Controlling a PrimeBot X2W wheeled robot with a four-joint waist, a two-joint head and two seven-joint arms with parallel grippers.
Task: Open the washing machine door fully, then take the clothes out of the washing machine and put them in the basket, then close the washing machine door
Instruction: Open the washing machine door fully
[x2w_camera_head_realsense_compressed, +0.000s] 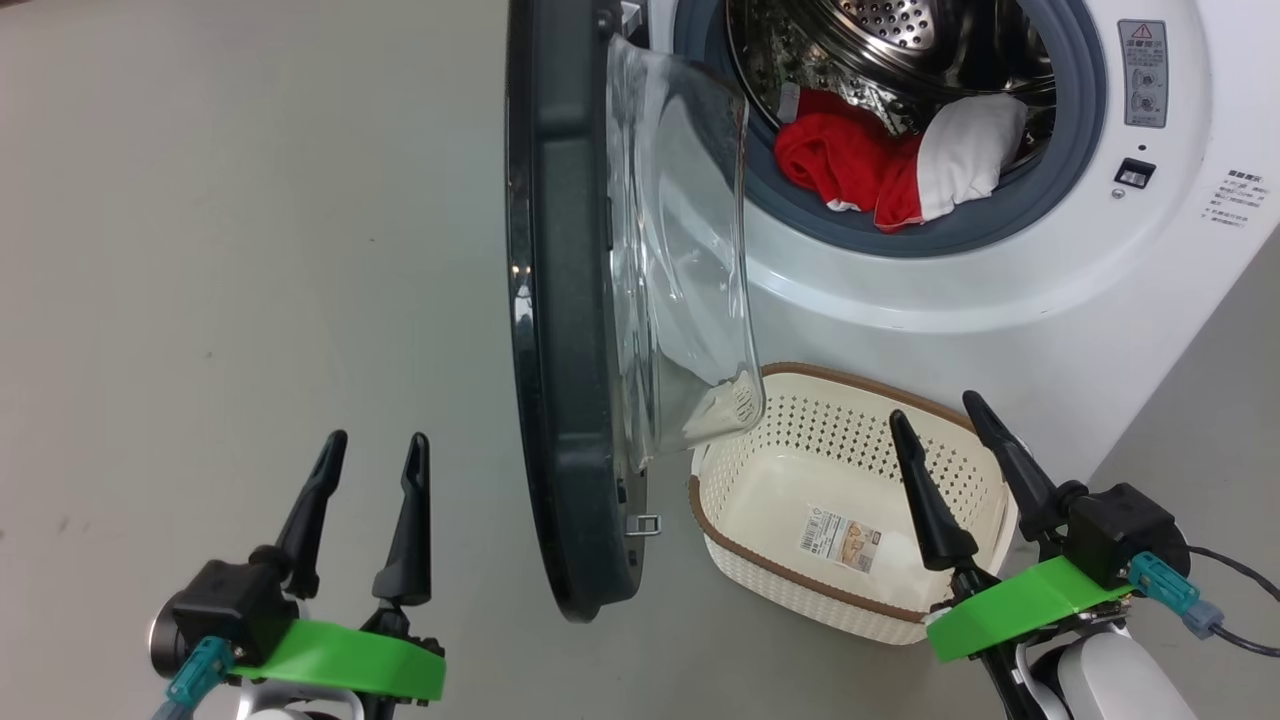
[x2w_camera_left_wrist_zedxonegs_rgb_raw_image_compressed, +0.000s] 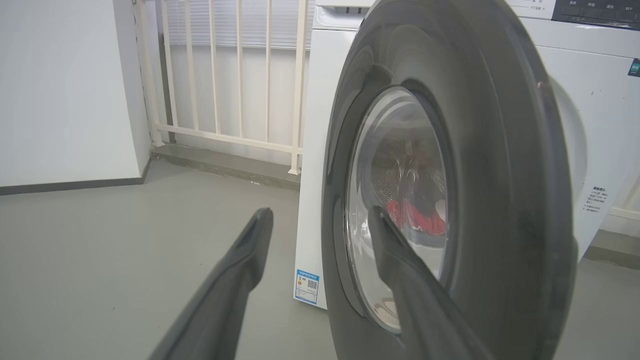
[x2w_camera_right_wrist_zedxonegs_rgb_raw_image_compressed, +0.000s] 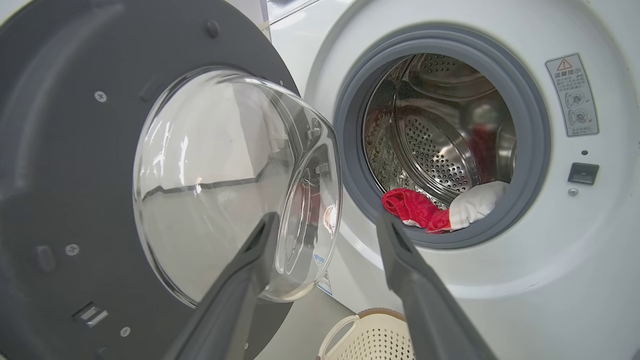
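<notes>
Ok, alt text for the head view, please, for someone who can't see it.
The washing machine door stands open, with red and white clothes in the drum. An empty basket sits on the floor below; the left gripper and right gripper hover open.

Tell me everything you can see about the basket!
The basket is a small cream plastic box with diamond holes in its walls, a brown rim and a handle at its end. It stands upright on the grey floor, just in front of the washer, one corner seen through the glass of the open door. Inside lies just a paper label. The right claw hangs open over its right side, apparently not touching.
</notes>
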